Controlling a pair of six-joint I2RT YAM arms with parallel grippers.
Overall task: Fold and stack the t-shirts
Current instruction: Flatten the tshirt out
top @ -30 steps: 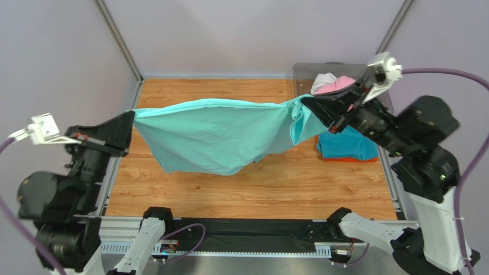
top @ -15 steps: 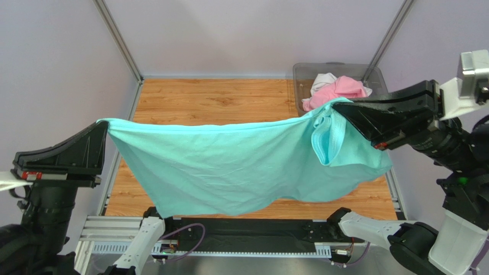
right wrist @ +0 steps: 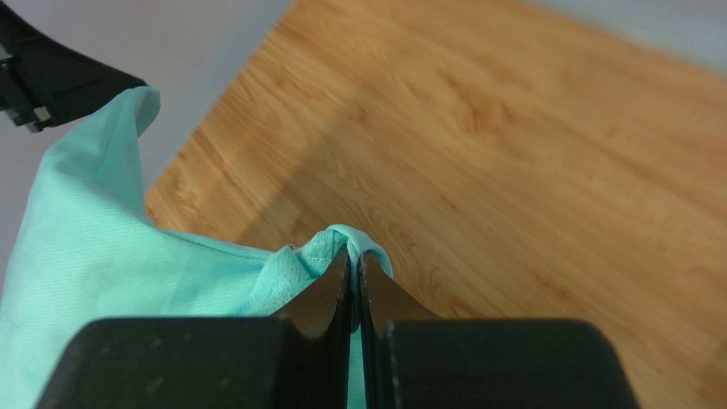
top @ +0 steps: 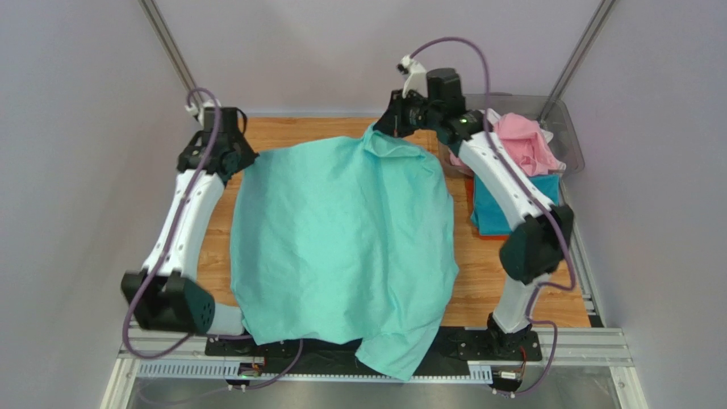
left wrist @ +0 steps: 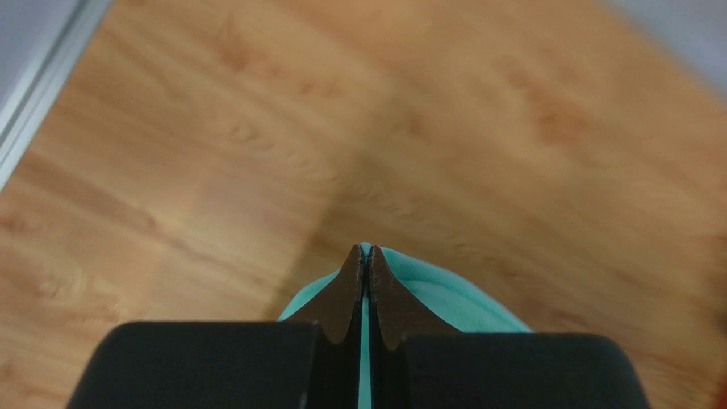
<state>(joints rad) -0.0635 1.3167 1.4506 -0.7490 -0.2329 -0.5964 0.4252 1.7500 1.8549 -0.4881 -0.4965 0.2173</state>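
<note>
**Mint green t-shirt** [top: 341, 247]: spread open across the middle of the table [top: 290, 135]. Its near hem hangs past the table's near edge, over the black base rail [top: 478, 345]. Its two far corners are each held.

**Left jaws**: over the table's far-left part, on the end of the left arm [top: 183, 213]. They are clenched on the shirt's far-left corner. In the left wrist view a thin fold of mint cloth [left wrist: 401, 268] shows pinched between the tips, with bare wood beyond.

**Right jaws**: over the table's far edge near its middle, on the end of the right arm [top: 503, 183]. They are clamped on the shirt's far-right corner. In the right wrist view a bunched hem [right wrist: 328, 247] sits between the tips and the cloth trails off to the left.

**Teal blue t-shirt** [top: 488, 209]: folded on the table's right side, with an orange edge [top: 483, 236] showing beneath it.

**Pink t-shirt** [top: 522, 143]: heaped in the clear grey bin [top: 570, 128] at the table's far-right corner.
</note>
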